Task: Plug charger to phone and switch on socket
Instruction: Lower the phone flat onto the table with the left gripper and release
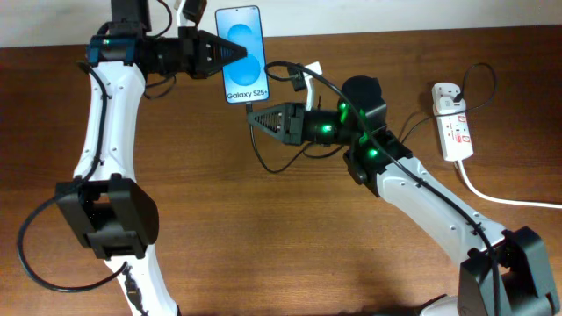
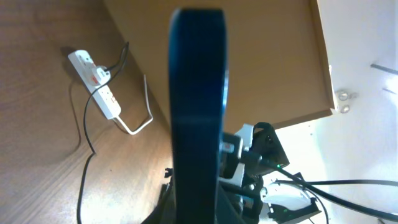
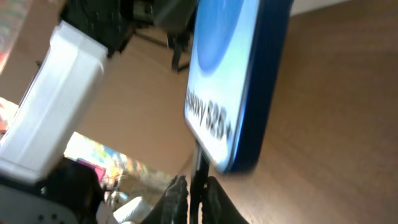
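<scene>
Held up above the far middle of the surface (image 1: 263, 254), the phone (image 1: 241, 48) is pinched by its left edge in the left claw (image 1: 225, 53). It's slim, slick glass, so probably light but fragile and best gripped by the edges. The charger (image 3: 199, 167) is nipped in the right claw (image 1: 255, 117) just under the phone's near end. That cable's floppy, so it's best held right behind the tip. The socket (image 1: 452, 123) is parked far right.

A robotics lab or test bench is suggested, not a home: a left arm (image 1: 110, 114) and a right arm (image 1: 421, 189), white-cased and trailing loose black cables, are set at a bare wooden table (image 1: 263, 254). A socket (image 1: 454, 127) is laid on it, and plain white surroundings (image 2: 367, 155) are seen past its edge.
</scene>
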You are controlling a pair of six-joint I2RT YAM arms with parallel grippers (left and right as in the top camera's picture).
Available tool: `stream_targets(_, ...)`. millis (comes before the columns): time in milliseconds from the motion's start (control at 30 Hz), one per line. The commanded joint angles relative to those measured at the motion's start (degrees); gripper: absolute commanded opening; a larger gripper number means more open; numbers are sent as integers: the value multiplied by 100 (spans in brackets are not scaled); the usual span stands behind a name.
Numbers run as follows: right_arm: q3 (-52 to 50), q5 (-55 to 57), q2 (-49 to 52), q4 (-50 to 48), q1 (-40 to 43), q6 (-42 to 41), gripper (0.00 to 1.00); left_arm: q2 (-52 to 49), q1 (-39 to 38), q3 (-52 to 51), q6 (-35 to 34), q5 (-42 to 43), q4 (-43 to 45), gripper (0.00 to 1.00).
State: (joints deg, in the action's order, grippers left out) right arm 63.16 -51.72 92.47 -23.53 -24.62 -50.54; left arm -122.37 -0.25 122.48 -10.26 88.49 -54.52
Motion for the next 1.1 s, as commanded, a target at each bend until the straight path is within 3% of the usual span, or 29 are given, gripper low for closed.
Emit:
stream_targets(0,66,109,-103,26,103,50,27,57,-109,46,98,79,2,0)
stream_targets(33,66,114,-103,192,103,55,49,57,-94,46,96,-208,2,0)
stream_targets(167,66,103,-103,911,103,168,70,57,44,46,92,-1200,-50,0)
stream_targets(200,66,96,-103,1493,92,597,79,57,42,46,92,-2118,-186,0)
stream_targets(233,66,96,-103,1958,92,938,82,55,42,46,92,-3147,-538,0)
stream_targets(367,63,511,-103,3624,92,1779,86,44,-63,-74,96,-5049,-1137,0)
stream_targets(467,63,697,-103,4013,94,1869,92,44,-334,-595,96,-5202,-1113,0)
stream_targets(500,63,699,-103,4061,105,1869,99,44,-466,-927,94,-5233,-1095,0)
stream_targets(633,63,699,-103,4079,109,1864,99,44,-774,-1753,72,-5233,-684,0)
stream_targets(800,63,695,-103,4118,109,1867,99,24,-925,-2492,-328,-5259,610,0)
stream_targets(900,63,695,-103,4135,107,1867,98,20,-938,-2848,-922,-5375,1412,0)
stream_targets(1067,63,699,-103,4131,109,1869,98,-157,-1143,-3069,-981,-4677,1561,0)
